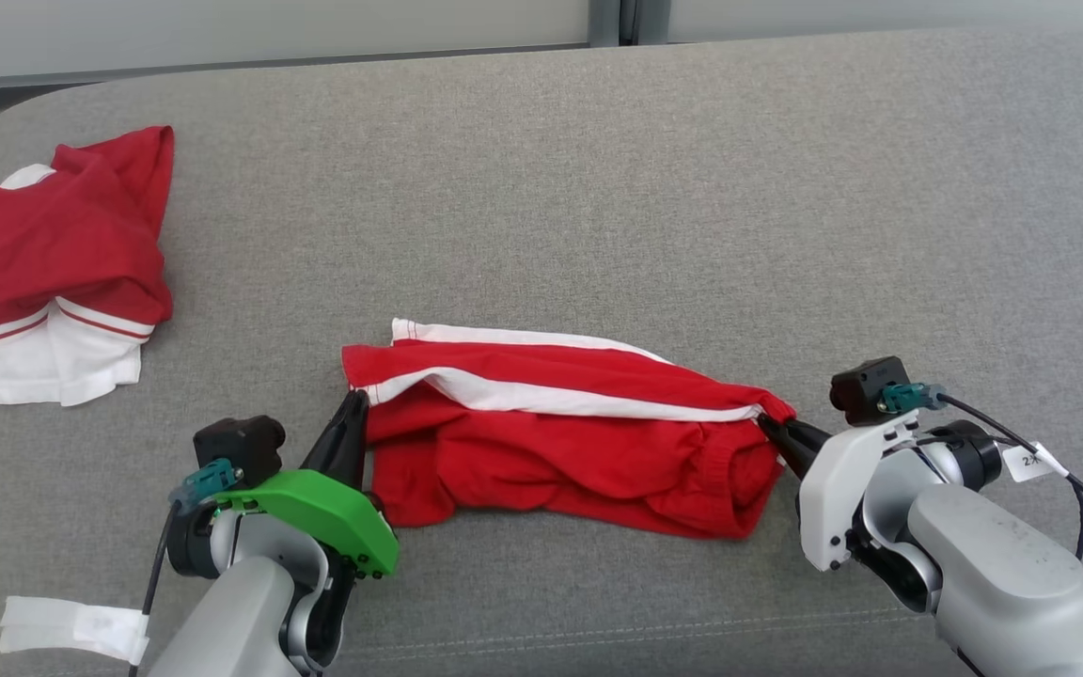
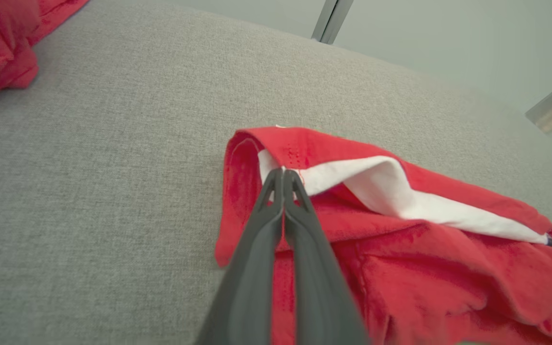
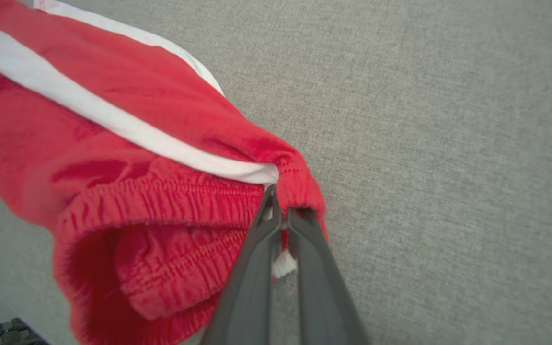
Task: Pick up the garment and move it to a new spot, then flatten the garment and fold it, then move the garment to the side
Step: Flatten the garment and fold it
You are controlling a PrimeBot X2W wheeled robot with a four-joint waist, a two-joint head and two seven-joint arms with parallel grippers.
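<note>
Step in hand: judging by the two pinched ends, this is the flatten-and-fold part. The garment (image 1: 560, 461), red shorts with white stripes, lies on the grey padded surface (image 1: 598, 188), stretched between the two arms, and is not yet a neat fold.
Left end effector (image 1: 354, 400): fingers are pressed together, pinching the leg-end corner where the white stripe (image 1: 551, 400) meets the red cloth.
Right end effector (image 1: 769, 425): closed on the waistband corner, with a small white tuft showing between its fingers in the right wrist view.
Garment from the left end effector: it begins at the fingertips and runs off to that arm's right, towards the other arm. Some red cloth lies directly under the fingers.
Garment from the right end effector: it starts at the fingertips and spreads away to that arm's left. The gathered waistband (image 3: 161, 206) gapes open just beside the fingers.
Next move: in my judgement the left end effector must open now, while the right one stays closed on the waistband corner. The left one should let go of the edge where it is.
Risk: an uneven pull could slip the small pinch at the waistband corner or bunch the cloth.
Nearby: a second garment (image 1: 53, 254), red and white, lies well apart, ahead and left of the left end effector. A white strip (image 1: 71, 628) lies beside that arm's forearm.
</note>
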